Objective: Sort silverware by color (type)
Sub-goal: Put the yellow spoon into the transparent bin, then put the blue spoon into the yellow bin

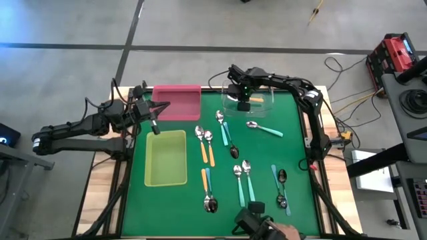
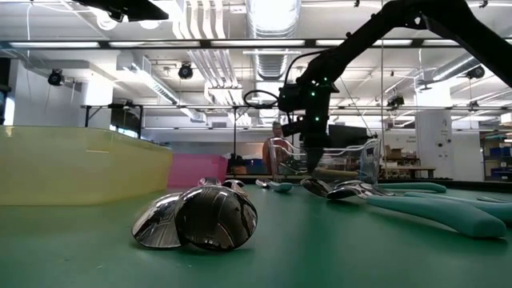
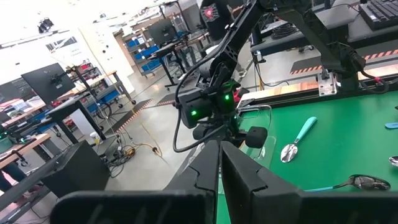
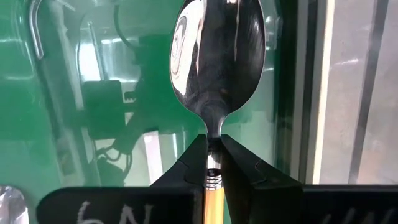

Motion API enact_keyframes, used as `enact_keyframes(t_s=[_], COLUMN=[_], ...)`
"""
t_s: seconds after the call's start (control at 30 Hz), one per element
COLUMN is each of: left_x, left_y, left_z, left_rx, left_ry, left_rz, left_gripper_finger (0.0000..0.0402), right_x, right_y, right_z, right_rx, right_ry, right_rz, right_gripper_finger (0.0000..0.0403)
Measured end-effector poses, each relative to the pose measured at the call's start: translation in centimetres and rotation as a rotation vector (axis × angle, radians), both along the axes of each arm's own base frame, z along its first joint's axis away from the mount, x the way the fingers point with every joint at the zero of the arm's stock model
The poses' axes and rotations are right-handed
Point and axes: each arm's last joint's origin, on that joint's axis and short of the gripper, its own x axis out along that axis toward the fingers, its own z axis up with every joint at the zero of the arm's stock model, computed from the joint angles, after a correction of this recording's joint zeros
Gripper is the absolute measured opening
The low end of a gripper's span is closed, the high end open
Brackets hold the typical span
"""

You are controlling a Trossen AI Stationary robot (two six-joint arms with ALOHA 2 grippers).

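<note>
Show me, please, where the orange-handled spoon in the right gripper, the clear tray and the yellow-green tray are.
Orange-handled spoon (image 4: 217,62): right wrist view, middle of its shiny bowl.
Clear tray (image 1: 268,105): high view, its rim by the right gripper.
Yellow-green tray (image 1: 166,159): high view, its bare floor.

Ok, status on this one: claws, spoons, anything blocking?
Right claw shut on orange spoon, hanging over clear tray. Left claw shut, empty, by pink tray. Other spoons loose on mat. Nothing blocking.
</note>
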Motion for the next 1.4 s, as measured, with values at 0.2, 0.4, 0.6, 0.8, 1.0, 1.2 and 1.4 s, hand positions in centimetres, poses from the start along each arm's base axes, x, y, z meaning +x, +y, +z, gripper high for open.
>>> enact_keyframes(t_s=[0.2, 0.4, 0.6, 0.8, 1.0, 1.2, 1.4], left_x=[0.0, 0.1, 0.1, 0.1, 0.1, 0.1, 0.2], left_y=[0.0, 0.0, 0.0, 0.0, 0.0, 0.0, 0.0], left_z=[0.0, 0.0, 0.0, 0.0, -0.1, -0.1, -0.1], left_rx=[0.000, 0.000, 0.000, 0.000, 0.000, 0.009, 0.009], left_ry=[0.000, 0.002, 0.002, 0.003, 0.006, 0.011, 0.012], left_rz=[0.000, 0.000, 0.000, 0.000, 0.000, -0.001, -0.001], left_gripper_finger=[0.0000, 0.0000, 0.0000, 0.0000, 0.0000, 0.0000, 0.0000], right_x=[-0.3, -0.3, -0.3, -0.3, -0.3, -0.2, 0.0], right_y=[0.2, 0.3, 0.3, 0.3, 0.3, 0.2, 0.1], right_z=[-0.1, -0.1, -0.1, -0.1, -0.1, -0.1, 0.9], right_rx=[0.027, 0.037, 0.037, 0.037, 0.039, 0.034, 0.035], right_ry=[0.024, 0.026, 0.025, 0.024, 0.018, 0.012, -0.012], right_rz=[-0.027, -0.047, -0.047, -0.049, -0.073, -0.073, -0.136], right_gripper_finger=[0.0020, 0.0020, 0.0020, 0.0020, 0.0043, 0.0086, 0.0109])
